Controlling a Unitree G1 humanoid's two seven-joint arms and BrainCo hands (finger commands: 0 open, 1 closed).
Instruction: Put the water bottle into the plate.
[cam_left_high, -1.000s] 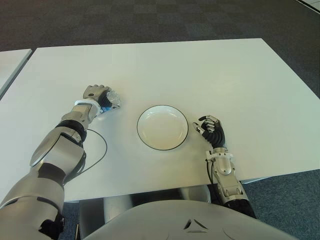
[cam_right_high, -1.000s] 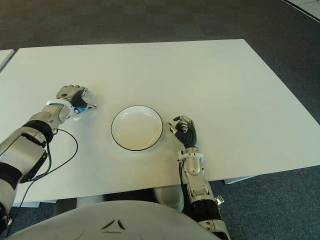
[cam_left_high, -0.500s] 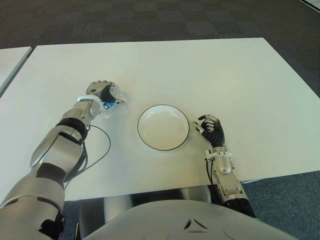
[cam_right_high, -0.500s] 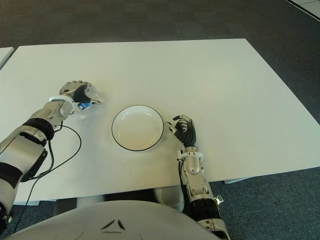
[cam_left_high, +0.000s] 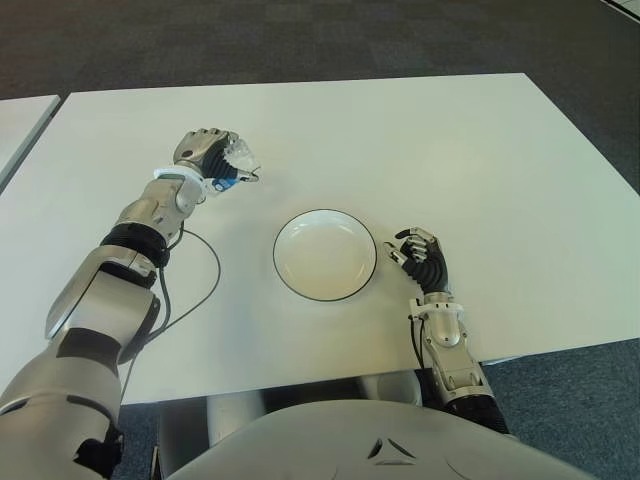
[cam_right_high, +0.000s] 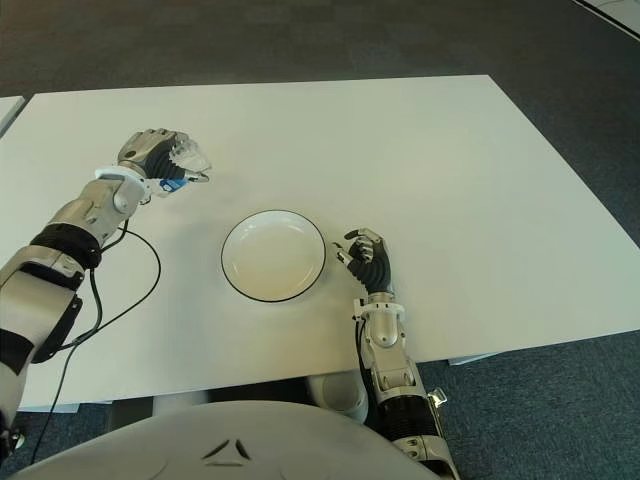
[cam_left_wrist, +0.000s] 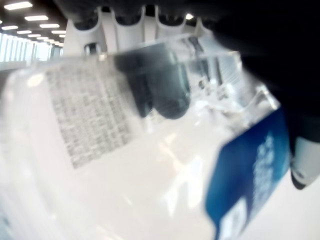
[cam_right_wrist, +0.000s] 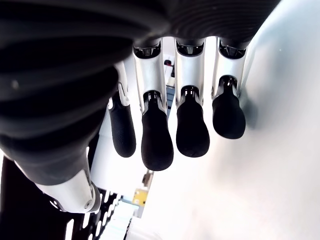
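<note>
Lifted water bottle (cam_left_high: 236, 166) in left hand (cam_left_high: 205, 155), plate (cam_left_high: 325, 254) empty

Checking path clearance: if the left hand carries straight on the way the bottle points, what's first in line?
Left hand, shut on the water bottle, points toward the robot's right. That line looks free over bare table; the plate sits nearer the robot, off it. Height unclear.

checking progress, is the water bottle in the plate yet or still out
Out. The left hand grips the water bottle to the plate's left and farther from the robot; the plate holds nothing. The right hand shows idle beside the plate's right.
</note>
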